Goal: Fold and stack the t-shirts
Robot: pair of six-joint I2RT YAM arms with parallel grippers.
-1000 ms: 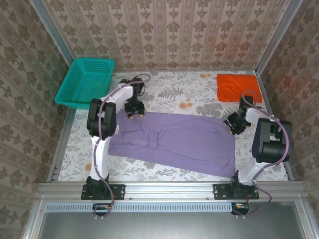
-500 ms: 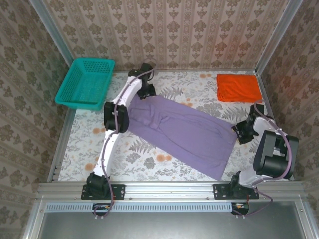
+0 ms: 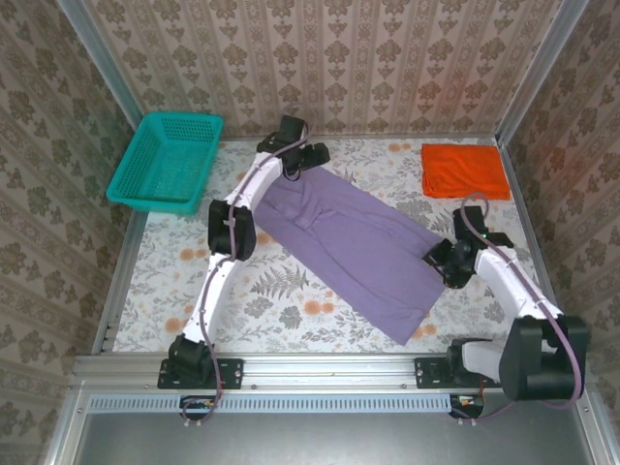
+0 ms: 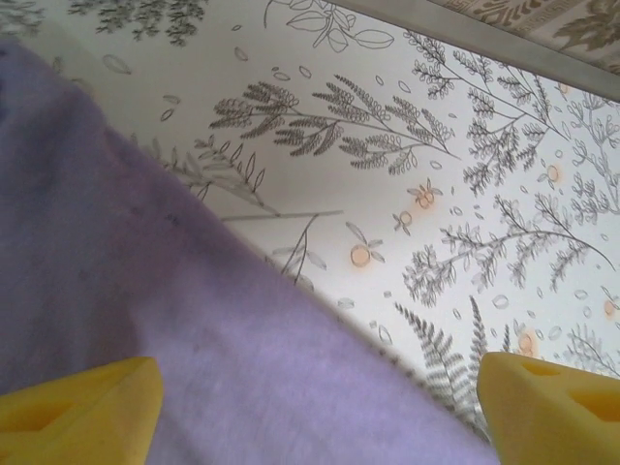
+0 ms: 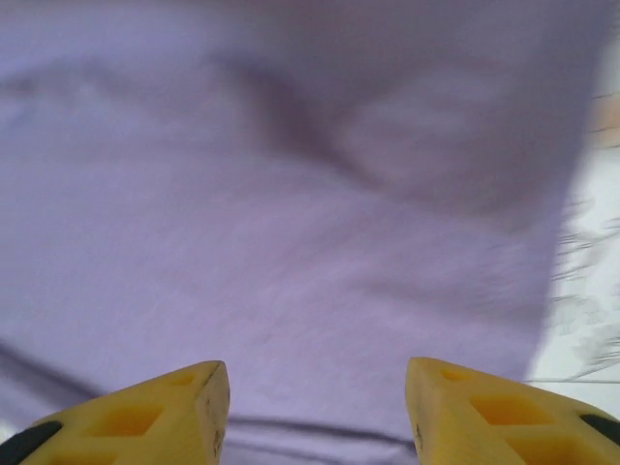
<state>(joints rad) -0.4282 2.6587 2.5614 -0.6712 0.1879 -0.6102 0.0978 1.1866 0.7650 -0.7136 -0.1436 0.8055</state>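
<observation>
The lavender-purple t-shirt (image 3: 358, 237) lies flat and slanted across the table, from the far centre down to the near right. My left gripper (image 3: 312, 158) hovers at its far end. In the left wrist view the left gripper (image 4: 315, 415) stands wide open, with the purple cloth (image 4: 145, 291) lying under it and its edge running diagonally. My right gripper (image 3: 438, 260) is at the shirt's right edge. In the right wrist view the right gripper (image 5: 315, 412) is open over smooth purple cloth (image 5: 291, 194). The orange t-shirt (image 3: 463, 170) rests as a folded rectangle at the far right.
A teal mesh basket (image 3: 165, 160) sits tilted at the far left corner. The floral tablecloth (image 3: 281, 291) is bare to the near left of the shirt. Metal rails and wallpapered walls close the table in on three sides.
The purple shirt swung from lying crosswise to slanting toward the far centre. My left arm stretched far with its end, then opened its jaws. My right gripper rose at the shirt's right edge.
</observation>
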